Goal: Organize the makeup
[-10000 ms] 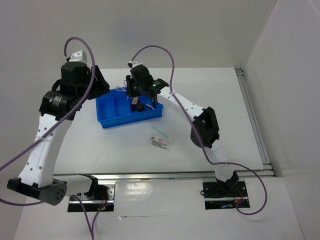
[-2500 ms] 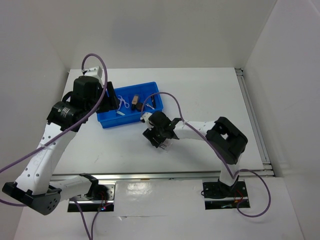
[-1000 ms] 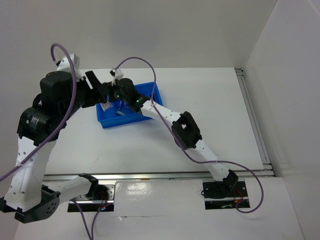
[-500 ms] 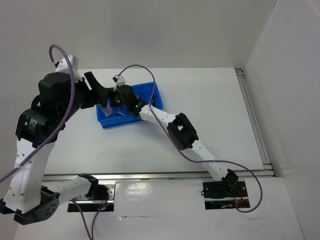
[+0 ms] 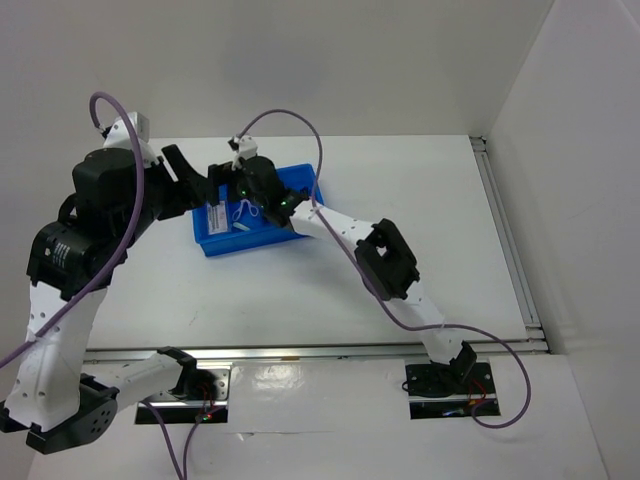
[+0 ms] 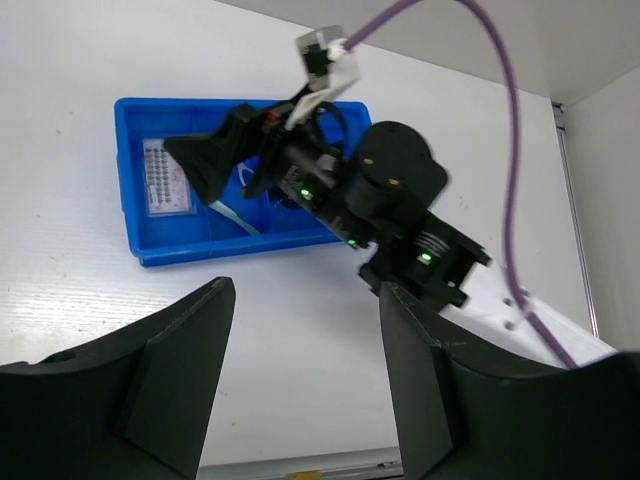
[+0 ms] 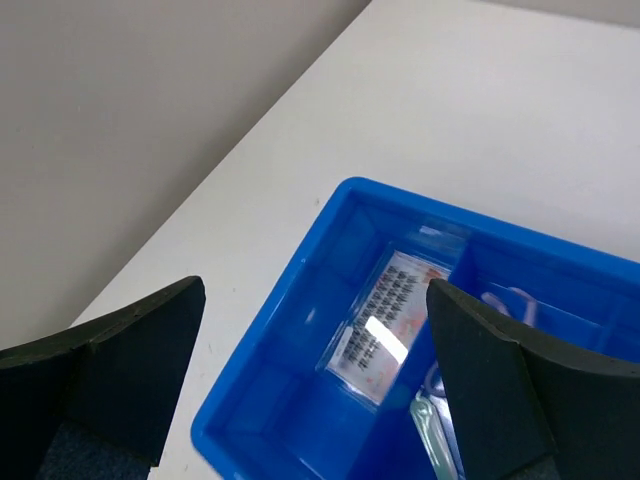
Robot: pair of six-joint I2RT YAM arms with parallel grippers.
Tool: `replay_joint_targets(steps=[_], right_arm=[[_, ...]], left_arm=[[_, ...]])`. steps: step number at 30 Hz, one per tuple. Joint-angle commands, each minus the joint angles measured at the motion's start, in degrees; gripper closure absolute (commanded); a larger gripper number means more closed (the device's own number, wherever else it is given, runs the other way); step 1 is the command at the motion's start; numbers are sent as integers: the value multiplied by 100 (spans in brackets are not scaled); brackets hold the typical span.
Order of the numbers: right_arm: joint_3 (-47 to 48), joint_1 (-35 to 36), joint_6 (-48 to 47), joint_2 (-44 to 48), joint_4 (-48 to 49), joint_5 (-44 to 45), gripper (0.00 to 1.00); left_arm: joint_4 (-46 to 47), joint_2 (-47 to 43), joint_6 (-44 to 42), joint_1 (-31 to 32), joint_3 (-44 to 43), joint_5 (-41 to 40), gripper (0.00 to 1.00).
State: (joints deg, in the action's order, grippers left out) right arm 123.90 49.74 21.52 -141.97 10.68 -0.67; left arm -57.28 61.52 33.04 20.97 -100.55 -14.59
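Observation:
The white red-printed sachet (image 7: 392, 318) lies flat in the left compartment of the blue tray (image 7: 268, 308). My right gripper (image 7: 315, 330) hovers over it, open, with nothing between its fingers. From above, the sachet (image 5: 213, 217) shows beside the right gripper (image 5: 232, 190). A pale purple loop (image 7: 503, 299) and a clear pale strip (image 7: 437, 427) lie in the compartment to the right. My left gripper (image 6: 305, 400) hangs high above the bare table in front of the tray (image 6: 180, 250), open and empty. The sachet (image 6: 167, 178) is visible past it. Other makeup is hidden under the right arm.
The tray (image 5: 240, 244) sits at the back left of the white table, close to the left wall. The right arm's white links (image 5: 345, 228) stretch from the near right base across the table's middle. A metal rail (image 5: 510, 240) runs along the right edge.
The right gripper's jaws have spread wide and drawn back a little from the tray, leaving the sachet lying in the left compartment. The left arm has risen a little and shifted sideways.

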Motion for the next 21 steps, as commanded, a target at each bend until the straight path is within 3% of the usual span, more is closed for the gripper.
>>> replay_joint_targets(steps=[1, 5, 6, 8, 9, 11, 12, 19, 21], right_arm=[[-593, 71, -569, 1223, 76, 575, 1], [-464, -305, -307, 1830, -2091, 1497, 1], [-332, -376, -306, 2031, -3114, 2195, 1], [-418, -586, -358, 2287, -4025, 2832, 1], [-723, -675, -237, 2453, -4865, 3375, 1], [-1233, -1034, 297, 3059, -5626, 3503, 1], [-2028, -1167, 466, 3340, -6012, 3503, 1], [-5616, -2414, 1170, 6512, -5789, 2265, 1], [-5981, -2774, 1170, 7400, -5709, 1966, 1]], left_arm=[[85, -105, -34, -23, -263, -264, 27], [216, -105, -87, -23, -36, -98, 27], [269, -105, -87, -23, 61, -45, 27], [480, -105, -87, -23, 281, 70, 27], [541, -105, -148, -23, 482, 70, 27], [647, -52, -218, -23, 702, 70, 27], [717, 0, -280, -23, 756, 9, 27], [832, 317, -219, -23, 1238, 412, 27], [1016, 317, -140, -23, 1406, 571, 27]])
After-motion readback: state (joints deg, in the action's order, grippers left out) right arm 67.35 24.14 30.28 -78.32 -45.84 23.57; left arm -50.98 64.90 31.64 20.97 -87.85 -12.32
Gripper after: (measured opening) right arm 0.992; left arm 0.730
